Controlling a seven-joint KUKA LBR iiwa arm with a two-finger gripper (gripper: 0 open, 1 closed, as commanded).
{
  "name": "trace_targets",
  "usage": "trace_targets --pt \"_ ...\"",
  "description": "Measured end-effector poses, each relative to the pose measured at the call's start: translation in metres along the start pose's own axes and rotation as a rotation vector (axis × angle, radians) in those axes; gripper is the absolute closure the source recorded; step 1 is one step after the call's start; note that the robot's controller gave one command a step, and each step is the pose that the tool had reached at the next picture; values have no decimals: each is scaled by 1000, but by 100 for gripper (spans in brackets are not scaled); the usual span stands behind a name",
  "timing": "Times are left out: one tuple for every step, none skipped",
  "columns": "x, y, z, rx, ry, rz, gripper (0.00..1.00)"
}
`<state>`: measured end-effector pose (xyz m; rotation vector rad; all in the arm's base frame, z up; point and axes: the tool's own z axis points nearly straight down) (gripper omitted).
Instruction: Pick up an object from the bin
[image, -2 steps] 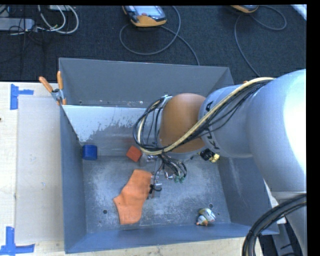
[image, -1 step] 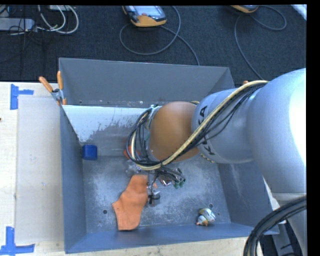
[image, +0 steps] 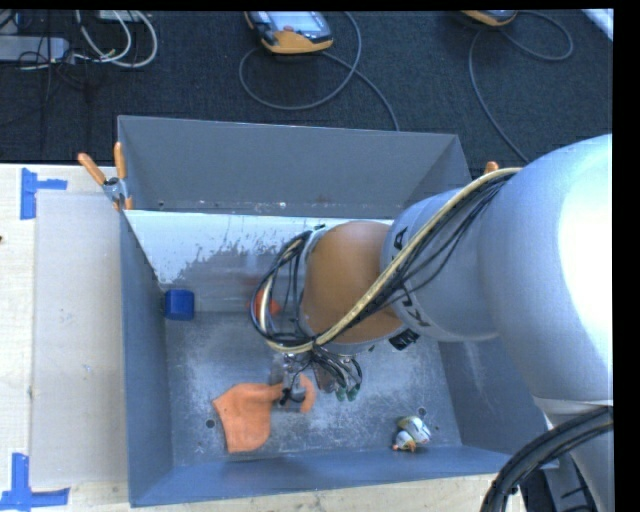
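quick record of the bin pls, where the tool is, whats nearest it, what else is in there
tool: low over the bin floor, at the right edge of the orange piece
orange piece: flat, floppy-looking, front left of the floor
blue block: by the left wall
small white and yellow thing: front right
bin: grey metal
grasp: cannot tell

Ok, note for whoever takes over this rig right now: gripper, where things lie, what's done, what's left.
Gripper: down in the bin, at the right end of the orange cloth near the front wall; whether it grips cannot be told.
Also there: blue block by the left wall, small white and yellow thing front right.
Done: nothing lifted yet.
Left: grasp one thing, lift it clear.
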<state>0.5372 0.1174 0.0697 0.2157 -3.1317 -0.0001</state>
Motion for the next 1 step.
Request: trace_targets --pt "0 0 0 0 0 0 100"
